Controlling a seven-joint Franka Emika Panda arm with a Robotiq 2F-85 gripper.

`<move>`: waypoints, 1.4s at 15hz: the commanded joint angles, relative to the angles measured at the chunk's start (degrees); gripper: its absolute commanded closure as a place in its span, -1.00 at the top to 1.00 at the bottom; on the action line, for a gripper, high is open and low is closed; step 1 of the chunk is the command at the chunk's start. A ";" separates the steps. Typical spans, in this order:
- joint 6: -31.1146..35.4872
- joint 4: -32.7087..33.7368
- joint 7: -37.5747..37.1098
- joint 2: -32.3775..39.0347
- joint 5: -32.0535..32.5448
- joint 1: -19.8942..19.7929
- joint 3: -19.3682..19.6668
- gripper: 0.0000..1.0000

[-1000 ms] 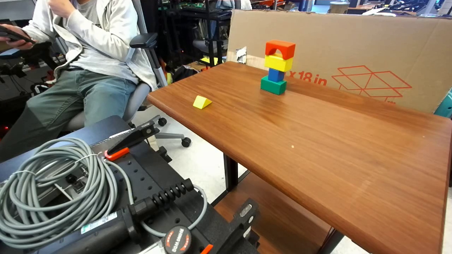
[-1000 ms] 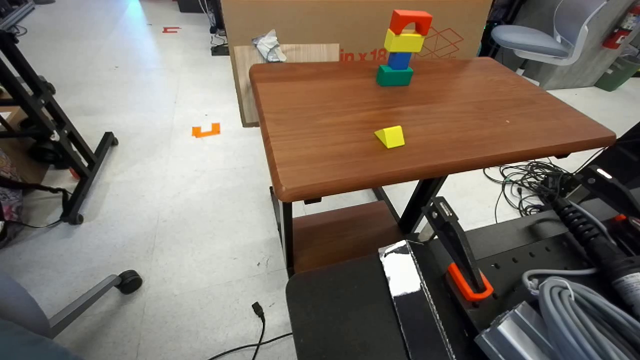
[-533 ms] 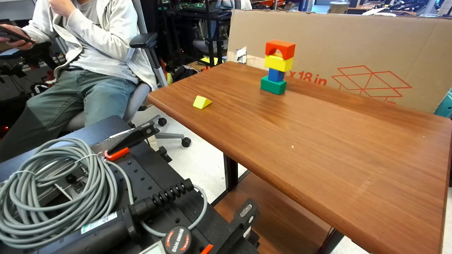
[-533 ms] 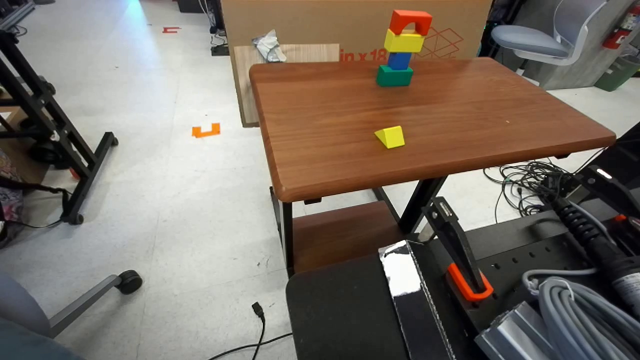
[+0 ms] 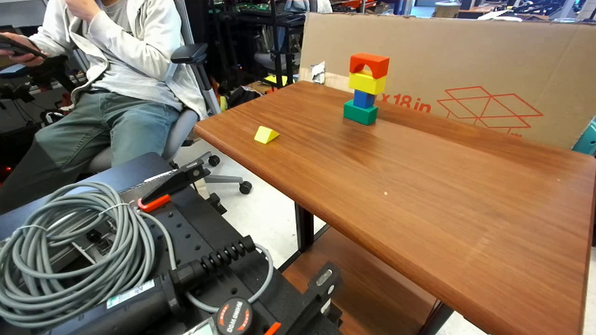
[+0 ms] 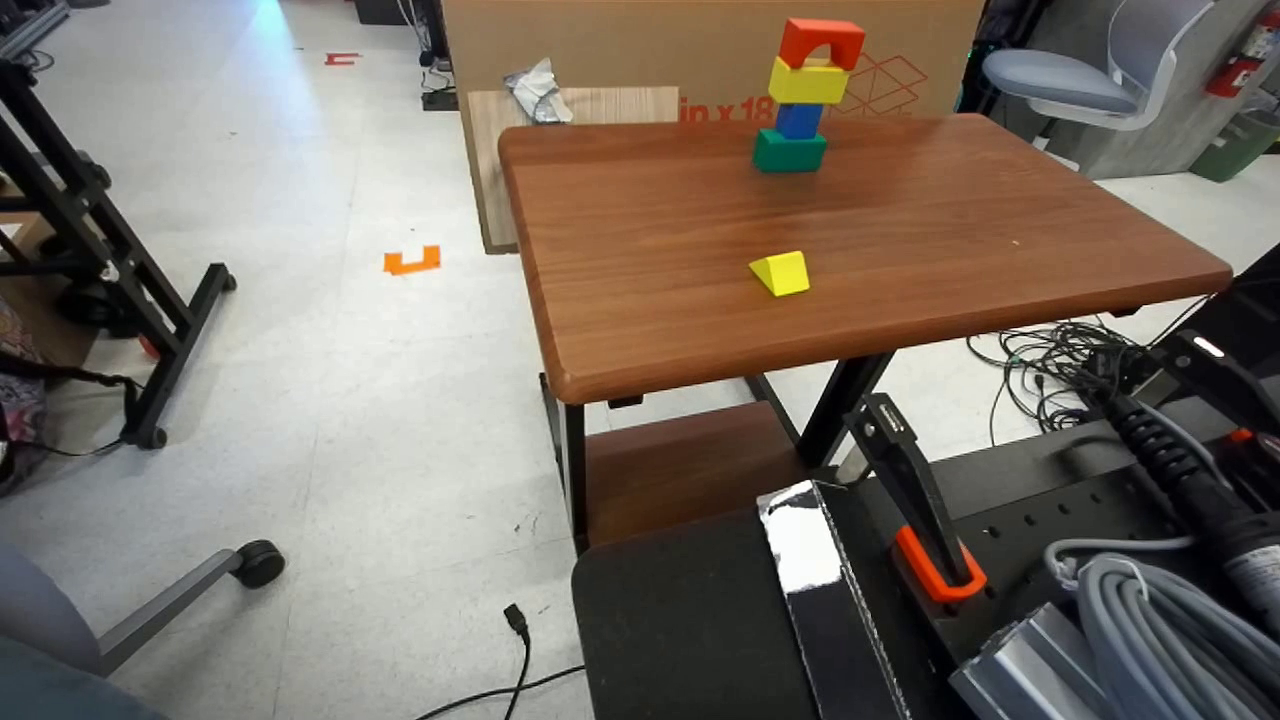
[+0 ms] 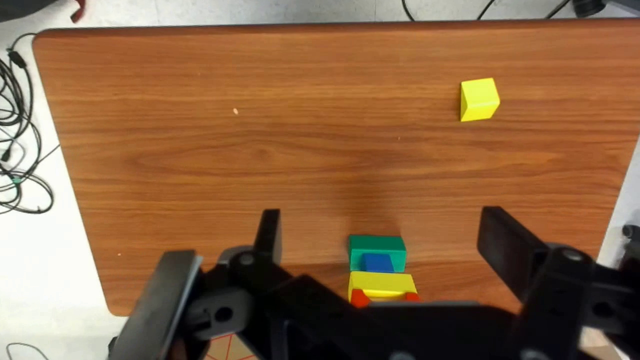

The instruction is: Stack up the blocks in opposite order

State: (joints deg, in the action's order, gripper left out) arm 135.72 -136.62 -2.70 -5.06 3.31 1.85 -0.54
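A stack of blocks stands upright on the table. From bottom to top it has a green block (image 5: pixel 360 114), a small blue block (image 5: pixel 363 99), a yellow block (image 5: pixel 367 84) and a red arch (image 5: pixel 370 59). The same green (image 6: pixel 790 153), blue (image 6: pixel 799 121), yellow (image 6: pixel 808 85) and red (image 6: pixel 822 38) blocks show in an exterior view. In the wrist view my gripper (image 7: pixel 381 220) is open and holds nothing. The green (image 7: pixel 378 245), blue (image 7: pixel 377 263) and yellow (image 7: pixel 382 284) blocks appear between its fingers. The red arch (image 7: pixel 360 298) is mostly hidden behind the gripper body. The gripper is outside both exterior views.
A small yellow wedge (image 5: pixel 266 135) lies apart from the stack on the wooden table (image 6: pixel 650 230), also in the wrist view (image 7: pixel 479 100). A cardboard sheet (image 5: pixel 419 56) stands behind the table. A person (image 5: pixel 116 83) sits beside it. Coiled cable (image 5: pixel 84 251) lies on a black bench.
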 commanded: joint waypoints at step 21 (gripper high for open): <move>-2.49 32.50 -10.86 31.14 -1.38 2.60 0.60 1.00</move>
State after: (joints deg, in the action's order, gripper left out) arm 135.59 -108.43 -11.23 22.92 0.85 3.08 -1.16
